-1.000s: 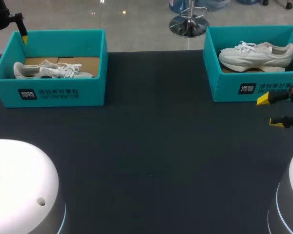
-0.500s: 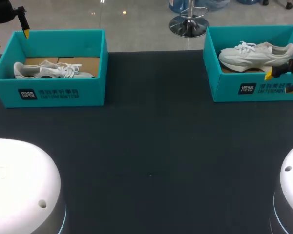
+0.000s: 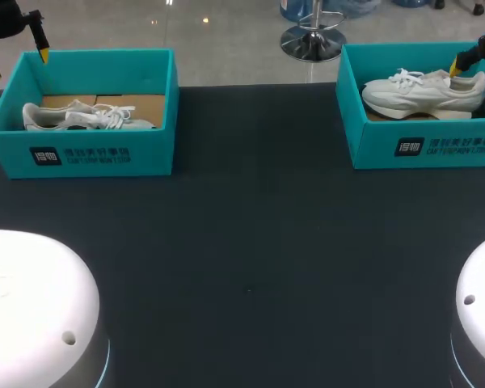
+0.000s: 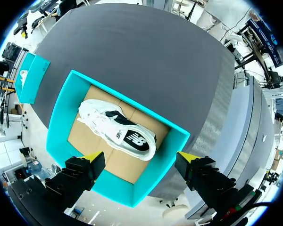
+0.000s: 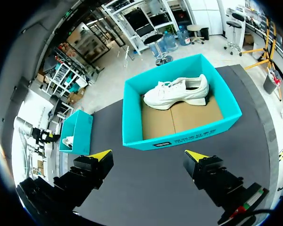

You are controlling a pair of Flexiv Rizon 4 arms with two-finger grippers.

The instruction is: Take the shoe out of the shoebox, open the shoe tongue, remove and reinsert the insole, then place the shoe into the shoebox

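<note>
At the far left, the left gripper (image 3: 14,63) hangs above the far left corner of the left shoebox (image 3: 89,153). Its fingers are spread wide and hold nothing. In the left wrist view the open teal box lies under it, well below the yellow tips. Inside this box the left shoe (image 3: 89,117), white with dark patches, lies on the brown cardboard floor close to the near wall, with its laces toward the middle of the box. The box stands on the dark table (image 3: 250,242), near its far left edge. The right shoebox (image 3: 404,145), teal and also open, stands well apart from it, near the table's far right edge. The right shoe (image 3: 420,90), white, sits upright on its sole inside with its toe pointing toward the middle of the table and its heel toward the box's right end. The right gripper (image 3: 477,77) is above that right end, one yellow tip showing just over the shoe's heel. In the right wrist view its fingers stand wide apart with nothing between them, and the box with the shoe lies ahead of them, untouched.
</note>
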